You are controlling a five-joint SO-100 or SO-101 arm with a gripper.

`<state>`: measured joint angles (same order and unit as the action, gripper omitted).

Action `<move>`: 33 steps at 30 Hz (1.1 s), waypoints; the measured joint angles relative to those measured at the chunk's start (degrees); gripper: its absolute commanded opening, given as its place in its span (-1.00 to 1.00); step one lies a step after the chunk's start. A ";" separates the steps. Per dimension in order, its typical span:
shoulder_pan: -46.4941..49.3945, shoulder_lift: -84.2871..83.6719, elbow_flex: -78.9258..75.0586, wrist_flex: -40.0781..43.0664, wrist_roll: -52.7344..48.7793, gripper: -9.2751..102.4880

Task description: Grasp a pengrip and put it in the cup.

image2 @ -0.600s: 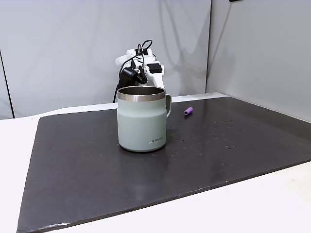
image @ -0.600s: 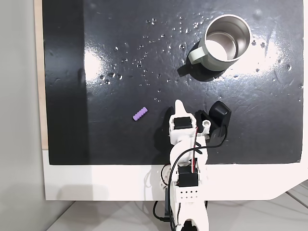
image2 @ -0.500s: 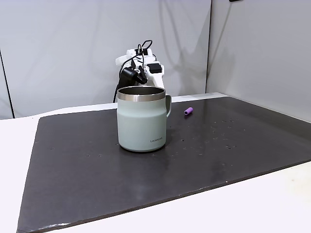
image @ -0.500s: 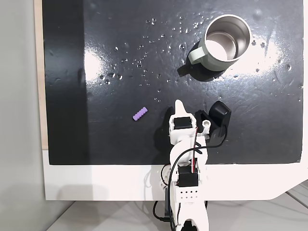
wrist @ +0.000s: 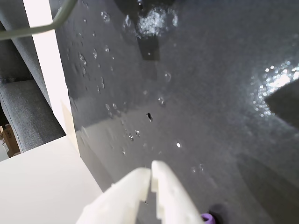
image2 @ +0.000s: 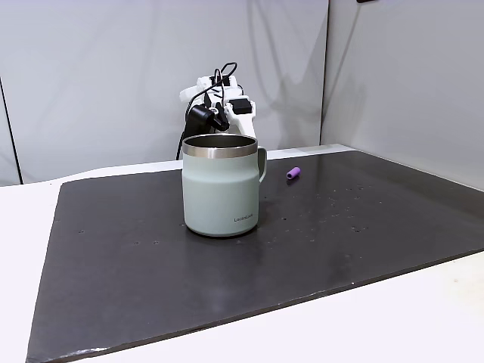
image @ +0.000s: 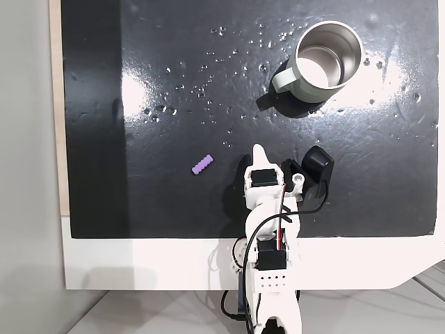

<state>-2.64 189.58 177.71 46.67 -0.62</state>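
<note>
The lilac pengrip (image: pixel 202 165) lies on the black mat, to the left of my gripper (image: pixel 258 149) in the top-down fixed view and about a finger's length from it. It shows as a small purple tube (image2: pixel 293 173) right of the cup in the side fixed view, and as a purple speck (wrist: pixel 207 217) at the bottom edge of the wrist view. The cup (image: pixel 297 83) stands upright at the mat's far right, steel inside, with nothing in it; its pale grey-green wall (image2: pixel 221 189) faces the side camera. My gripper (wrist: pixel 150 168) is shut, fingers together, holding nothing.
The black mat (image: pixel 174 76) is wet with small droplets and covers most of the white table (image: pixel 139 264). My arm (image: pixel 268 229) is folded near the mat's front edge, with a black wrist camera (image: pixel 316 164) beside it. A wall stands behind the arm (image2: pixel 219 98).
</note>
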 measured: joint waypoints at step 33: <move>-15.64 -51.94 -46.23 19.86 -12.30 -0.60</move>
<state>-18.28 137.64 131.48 66.53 -12.92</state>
